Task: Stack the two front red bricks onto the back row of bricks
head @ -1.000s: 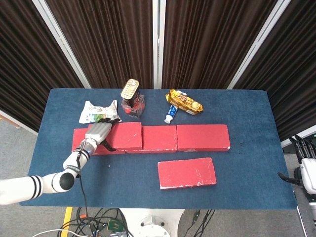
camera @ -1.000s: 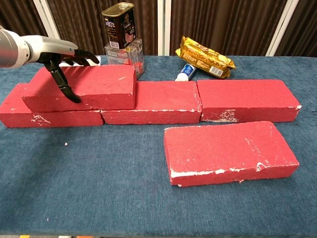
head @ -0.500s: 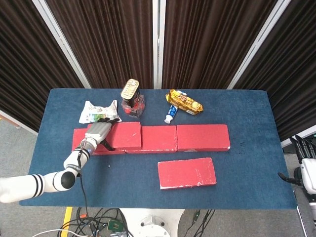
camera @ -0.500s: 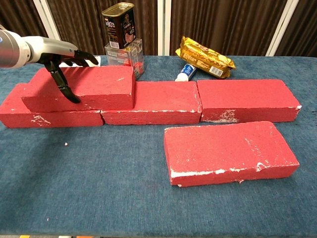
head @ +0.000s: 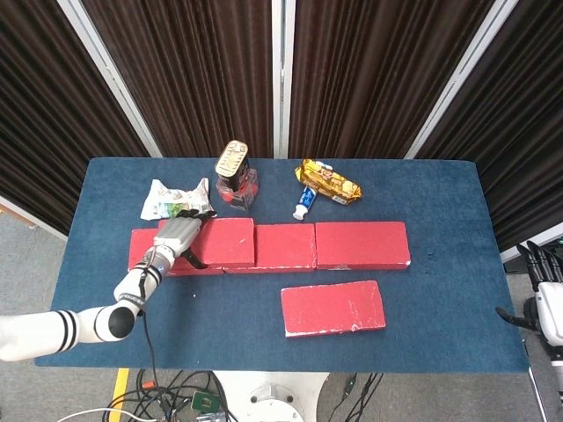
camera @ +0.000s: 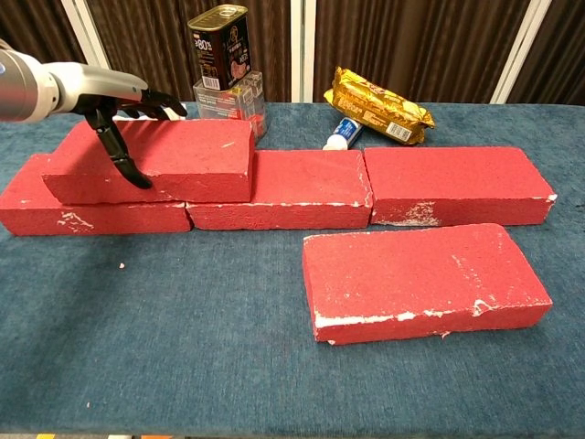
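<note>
Three red bricks form the back row: left point(camera: 82, 219), middle point(camera: 292, 197) and right point(camera: 457, 183). A fourth red brick point(camera: 155, 160) point(head: 224, 242) lies on top of the left one, its right end overlapping the middle one. My left hand point(camera: 114, 101) point(head: 180, 233) grips this top brick at its left end, thumb down the front face and fingers over the back edge. One more red brick point(camera: 425, 279) point(head: 332, 308) lies flat on the cloth in front of the row, right of centre. My right hand point(head: 544, 294) hangs off the table's right side, holding nothing, fingers apart.
Behind the row stand a tin can point(camera: 219, 46) on a clear box point(camera: 233, 101), a toothpaste tube point(camera: 343, 133) and a gold snack packet point(camera: 379, 105). A white wrapped packet point(head: 171, 198) lies at the back left. The blue cloth's front left point(camera: 155, 347) is bare.
The top brick has slid slightly to the right along the back row with my left hand still on it. The front brick and the right hand have not moved.
</note>
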Robot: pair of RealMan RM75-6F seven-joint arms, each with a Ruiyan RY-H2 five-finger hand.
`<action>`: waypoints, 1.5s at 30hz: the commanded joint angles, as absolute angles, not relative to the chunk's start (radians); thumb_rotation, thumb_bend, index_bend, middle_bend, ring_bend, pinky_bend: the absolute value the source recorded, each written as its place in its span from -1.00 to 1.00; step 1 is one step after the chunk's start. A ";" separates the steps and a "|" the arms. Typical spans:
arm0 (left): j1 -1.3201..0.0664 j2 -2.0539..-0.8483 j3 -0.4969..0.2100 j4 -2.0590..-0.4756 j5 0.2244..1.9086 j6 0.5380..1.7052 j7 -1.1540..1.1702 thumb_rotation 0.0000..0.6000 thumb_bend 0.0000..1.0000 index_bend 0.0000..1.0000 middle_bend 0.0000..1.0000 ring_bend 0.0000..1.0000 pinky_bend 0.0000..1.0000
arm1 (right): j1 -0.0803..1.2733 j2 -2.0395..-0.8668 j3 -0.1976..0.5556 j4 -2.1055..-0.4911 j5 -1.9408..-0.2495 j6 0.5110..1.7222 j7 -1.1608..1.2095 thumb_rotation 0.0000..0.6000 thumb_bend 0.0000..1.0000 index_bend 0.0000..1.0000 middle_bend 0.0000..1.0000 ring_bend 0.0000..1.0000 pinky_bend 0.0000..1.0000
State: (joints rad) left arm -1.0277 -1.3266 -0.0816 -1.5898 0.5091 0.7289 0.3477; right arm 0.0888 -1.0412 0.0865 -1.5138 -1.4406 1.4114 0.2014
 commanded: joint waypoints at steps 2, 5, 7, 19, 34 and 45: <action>-1.030 -1.329 -0.078 -1.588 0.508 0.728 0.346 1.00 -0.96 -1.00 -0.59 -1.00 -1.00 | 0.089 -1.042 0.087 -1.513 -1.439 1.411 0.201 1.00 -1.00 -1.00 -1.00 -1.00 -1.00; -1.031 -1.331 -0.076 -1.588 0.505 0.729 0.343 1.00 -0.96 -1.00 -0.59 -1.00 -1.00 | 0.088 -1.041 0.087 -1.513 -1.438 1.410 0.201 1.00 -1.00 -1.00 -1.00 -1.00 -1.00; -1.032 -1.330 -0.074 -1.589 0.504 0.730 0.342 1.00 -0.96 -1.00 -0.59 -1.00 -1.00 | 0.089 -1.042 0.087 -1.512 -1.438 1.409 0.200 1.00 -1.00 -1.00 -1.00 -1.00 -1.00; -1.034 -1.328 -0.071 -1.586 0.503 0.726 0.322 1.00 -0.96 -1.00 -0.73 -1.00 -1.00 | 0.089 -1.042 0.085 -1.512 -1.437 1.404 0.198 1.00 -1.00 -1.00 -1.00 -1.00 -1.00; -1.044 -1.334 -0.061 -1.579 0.492 0.718 0.318 1.00 -0.96 -1.00 -0.85 -1.00 -1.00 | 0.094 -1.045 0.085 -1.508 -1.423 1.384 0.193 1.00 -1.00 -1.00 -1.00 -1.00 -1.00; -1.054 -1.330 -0.056 -1.584 0.477 0.716 0.321 1.00 -0.96 -1.00 -0.89 -1.00 -1.00 | 0.095 -1.044 0.085 -1.510 -1.423 1.381 0.192 1.00 -1.00 -1.00 -1.00 -1.00 -1.00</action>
